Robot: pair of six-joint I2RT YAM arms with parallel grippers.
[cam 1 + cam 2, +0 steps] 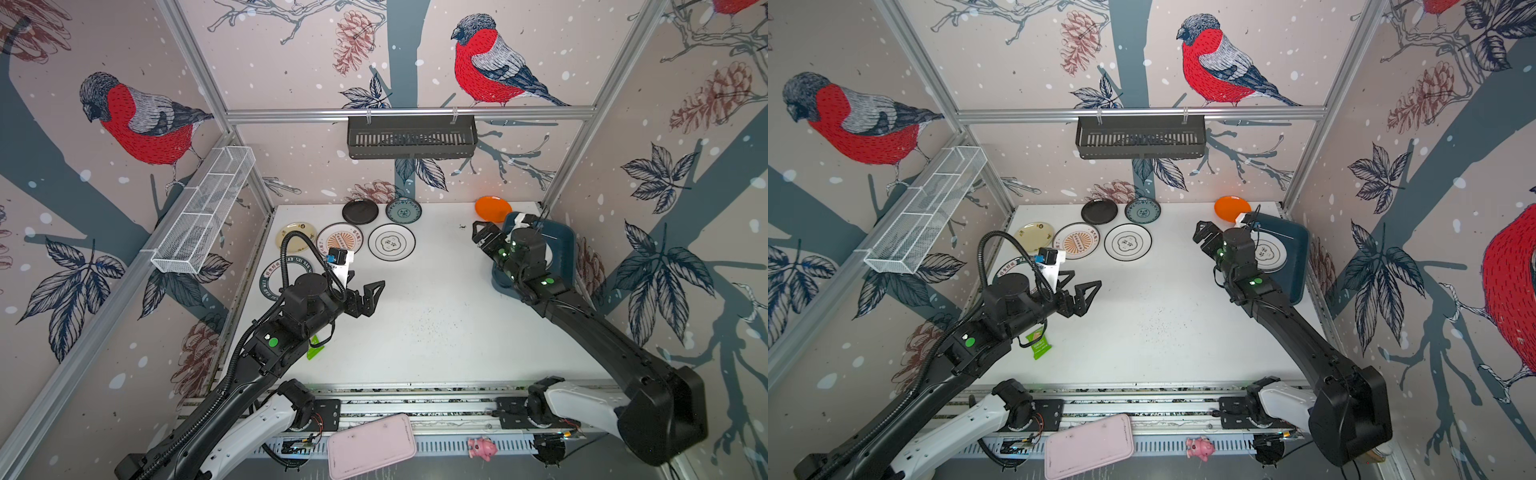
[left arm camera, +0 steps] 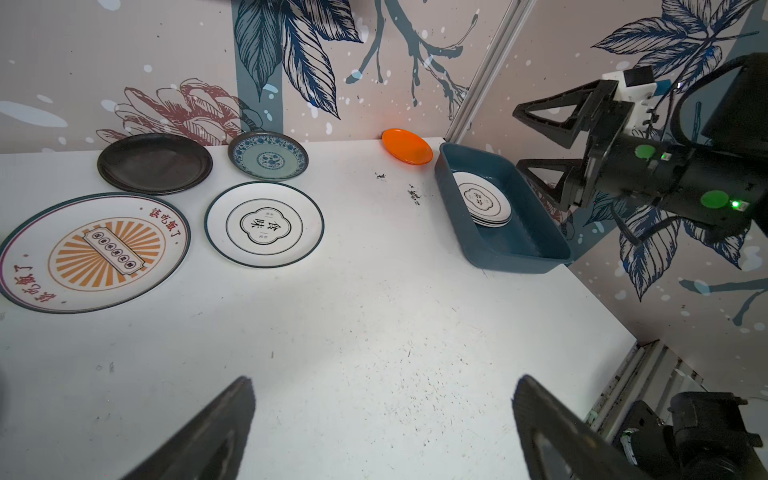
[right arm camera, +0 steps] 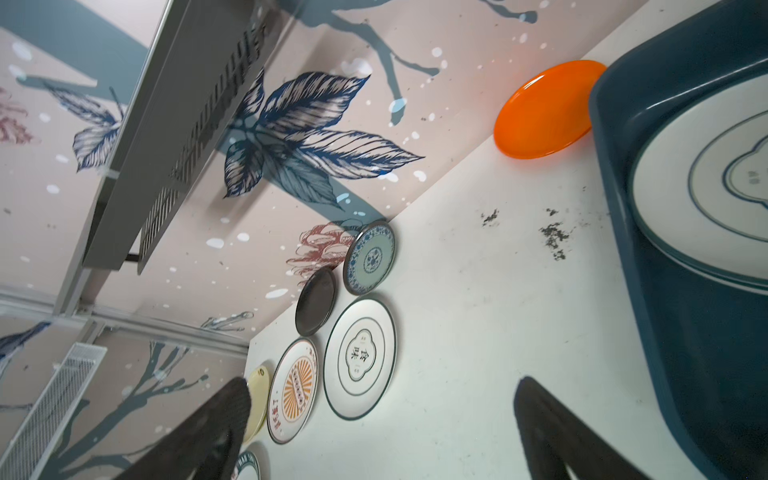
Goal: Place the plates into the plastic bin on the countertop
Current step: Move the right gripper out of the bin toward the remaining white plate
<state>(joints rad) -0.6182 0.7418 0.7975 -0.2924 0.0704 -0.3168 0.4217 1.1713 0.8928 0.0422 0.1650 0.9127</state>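
Claws in a top view, how do they stand?

Left claw [image 1: 368, 289] gapes wide and empty over bare surface [image 1: 436, 332], well apart from the bin [image 1: 570, 245]. Right claw [image 1: 484, 235] hangs at the bin's inner rim, also empty.

Left wrist view?

The bin holds a stack [image 2: 484, 199] of white plates. The right claw's jaws stand wide above the bin's far end. An orange plate [image 2: 407, 146] lies just beside the bin's far corner. A white plate [image 2: 264, 224] lies across open surface from the bin.

Right wrist view?

Orange plate at the bin's corner, touching or not I cannot tell. White plate lies well away from the bin.

Which arm, then?

My guess is right claw for the orange plate, being nearer. The left claw is closer to the white plate. Round plates offer no axis, only a rim to catch.
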